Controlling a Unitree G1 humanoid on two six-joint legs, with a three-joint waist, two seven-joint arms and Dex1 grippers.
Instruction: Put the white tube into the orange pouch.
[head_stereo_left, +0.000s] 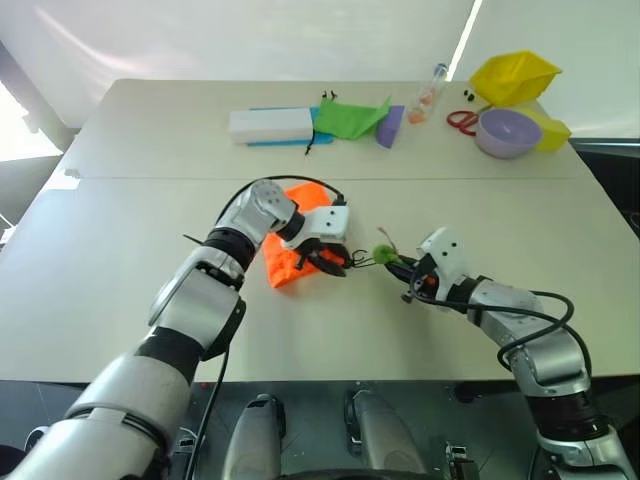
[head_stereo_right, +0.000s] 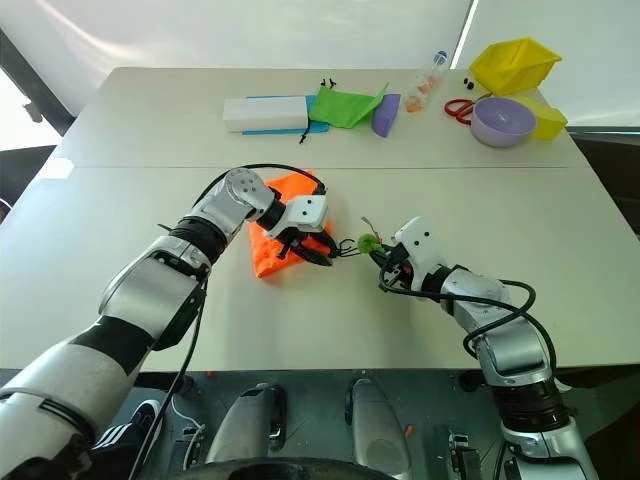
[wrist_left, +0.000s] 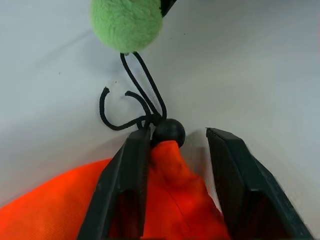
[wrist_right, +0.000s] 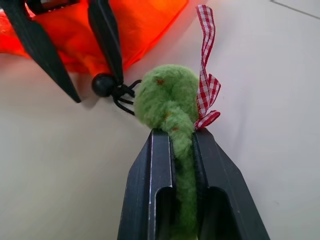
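The orange pouch (head_stereo_left: 288, 265) lies flat at the table's middle, its gathered neck turned toward my right arm. My left gripper (wrist_left: 178, 131) is open and straddles that neck: one finger (wrist_left: 131, 170) touches the fabric beside the black cord bead (wrist_left: 168, 132), the other stands a little off it. A dark cord (wrist_left: 142, 90) runs from the bead to the green fuzzy ball (wrist_right: 165, 100), which carries a red-and-white checked ribbon (wrist_right: 207, 85). My right gripper (wrist_right: 179, 132) is shut on the green ball, just above the tabletop. The white tube is out of view.
Along the far edge stand a white box (head_stereo_left: 270, 124), a green pouch (head_stereo_left: 348, 116), a slim clear bottle (head_stereo_left: 430, 92), red scissors (head_stereo_left: 461, 121), a purple bowl (head_stereo_left: 508, 131) and a yellow container (head_stereo_left: 515, 75).
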